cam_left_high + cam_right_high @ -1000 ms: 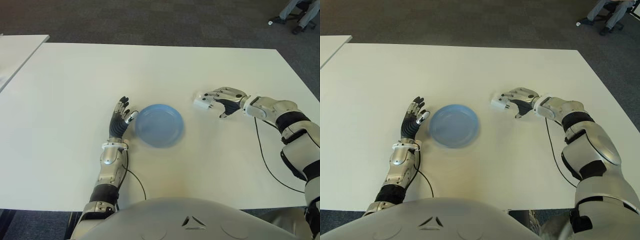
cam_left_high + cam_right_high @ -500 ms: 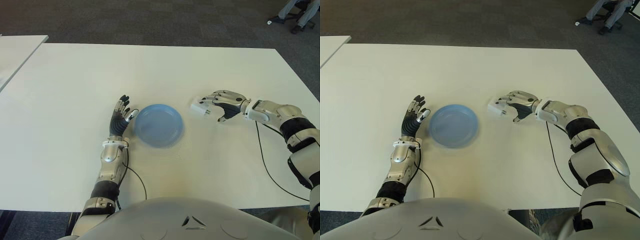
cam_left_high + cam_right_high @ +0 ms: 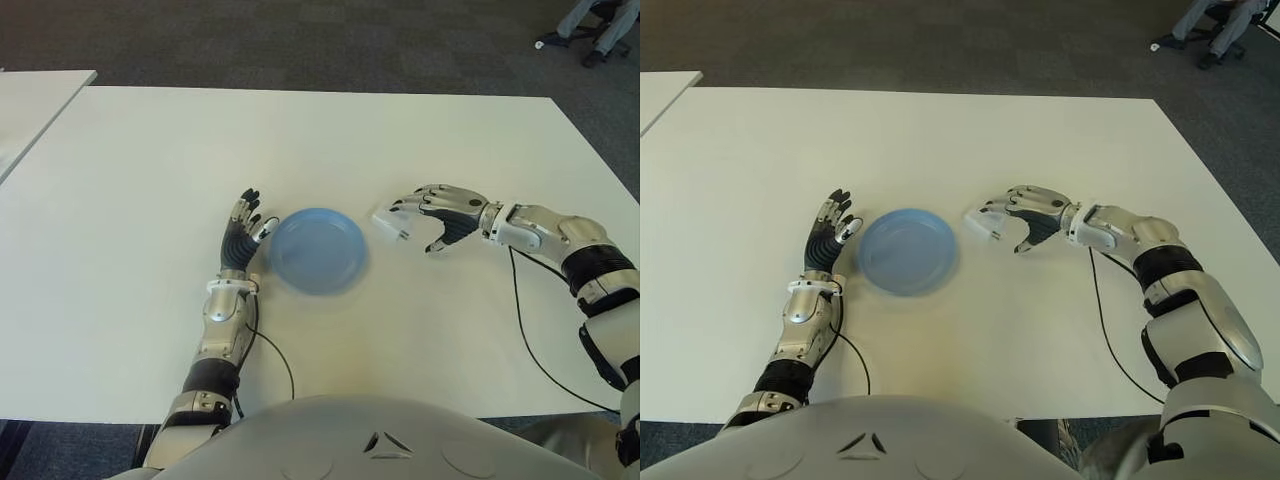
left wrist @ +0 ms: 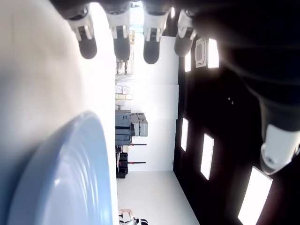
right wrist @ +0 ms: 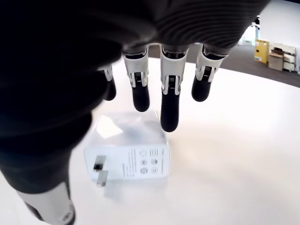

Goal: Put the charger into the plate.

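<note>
The white charger (image 3: 389, 224) shows just right of the blue plate (image 3: 318, 250), prongs away from the plate, a small gap between them. My right hand (image 3: 412, 228) arches over the charger from the right. In the right wrist view the charger (image 5: 129, 150) is under the fingertips (image 5: 169, 115), with the thumb beside its prong end; whether it touches the table I cannot tell. My left hand (image 3: 240, 235) shows at the plate's left rim, fingers straight and spread, holding nothing. The left wrist view has the plate (image 4: 61, 178) close beside those fingers (image 4: 119, 42).
The white table (image 3: 300, 140) stretches wide behind the plate. A second table's corner (image 3: 30, 100) shows at the far left. A black cable (image 3: 530, 330) trails from my right forearm. An office chair and someone's legs (image 3: 600, 25) stand on the carpet at the far right.
My right hand has moved left and a little nearer with the charger, closing most of the gap to the plate. The left hand and plate have stayed put.
</note>
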### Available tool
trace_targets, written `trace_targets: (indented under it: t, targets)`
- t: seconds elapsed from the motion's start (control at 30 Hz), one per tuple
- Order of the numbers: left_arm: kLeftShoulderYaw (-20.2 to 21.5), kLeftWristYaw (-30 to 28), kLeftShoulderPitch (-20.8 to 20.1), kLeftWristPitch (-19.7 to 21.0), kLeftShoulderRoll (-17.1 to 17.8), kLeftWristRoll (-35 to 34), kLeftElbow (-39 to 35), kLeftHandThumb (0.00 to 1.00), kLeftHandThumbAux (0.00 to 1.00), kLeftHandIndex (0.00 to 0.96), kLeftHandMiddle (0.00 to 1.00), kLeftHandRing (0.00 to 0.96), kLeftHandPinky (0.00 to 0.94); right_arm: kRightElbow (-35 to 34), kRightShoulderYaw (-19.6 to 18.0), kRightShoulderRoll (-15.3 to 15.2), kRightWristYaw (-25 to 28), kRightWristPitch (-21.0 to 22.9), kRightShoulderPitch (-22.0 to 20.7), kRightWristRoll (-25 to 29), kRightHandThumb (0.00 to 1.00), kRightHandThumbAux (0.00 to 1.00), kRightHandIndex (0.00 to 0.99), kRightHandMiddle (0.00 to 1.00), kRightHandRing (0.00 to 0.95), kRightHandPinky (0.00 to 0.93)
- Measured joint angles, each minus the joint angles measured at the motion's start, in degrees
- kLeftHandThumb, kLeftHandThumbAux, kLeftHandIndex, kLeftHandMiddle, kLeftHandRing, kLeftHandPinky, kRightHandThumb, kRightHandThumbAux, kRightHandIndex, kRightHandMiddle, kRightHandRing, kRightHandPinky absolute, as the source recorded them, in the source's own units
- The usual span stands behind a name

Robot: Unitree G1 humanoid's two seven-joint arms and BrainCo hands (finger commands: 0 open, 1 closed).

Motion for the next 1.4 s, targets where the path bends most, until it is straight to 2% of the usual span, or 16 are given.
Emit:
trace_targets:
  t: [0.13,0.27,0.43,0.6,0.97,1.4]
  targets:
    - [0.0,0.0,0.0,-0.1,0.0,0.1,0.1,0.000,0.550,0.000,0.098,0.081,0.069,-0.1,-3.0,0.8,0.1,0.0,1.5,3.6,0.014,0.692,0.000,0.093,0.153,0.099]
    - [0.0,0.0,-0.1,-0.2,0.0,0.1,0.3,0.000,0.556,0.002,0.099,0.084,0.075,0.0,-6.7,2.6,2.4,1.1,3.3,9.3,0.117,0.598,0.000,0.043,0.084,0.063]
    - [0.1,0.0,-0.3,-0.4,0.0,0.1,0.6,0.000,0.561,0.001,0.099,0.085,0.077,-0.1,-11.7,6.2,7.5,5.1,6.0,18.3,0.279,0.499,0.000,0.024,0.044,0.014]
    - [0.2,0.0,-0.5,-0.6,0.0,0.1,0.9,0.000,0.561,0.000,0.102,0.090,0.082,-1.1,-15.0,9.4,10.0,8.9,7.6,22.5,0.340,0.471,0.000,0.007,0.014,0.002]
    - [0.2,0.4,-0.6,-0.8,0.3,0.7,1.1,0.000,0.550,0.000,0.101,0.088,0.075,-3.7,-17.7,13.2,8.4,12.4,8.7,22.1,0.380,0.407,0.000,0.000,0.000,0.000]
    - [0.1,0.5,-0.6,-0.8,0.5,1.2,1.2,0.000,0.548,0.000,0.091,0.077,0.066,-6.7,-17.8,14.8,6.6,15.9,9.0,17.8,0.353,0.310,0.000,0.000,0.000,0.000]
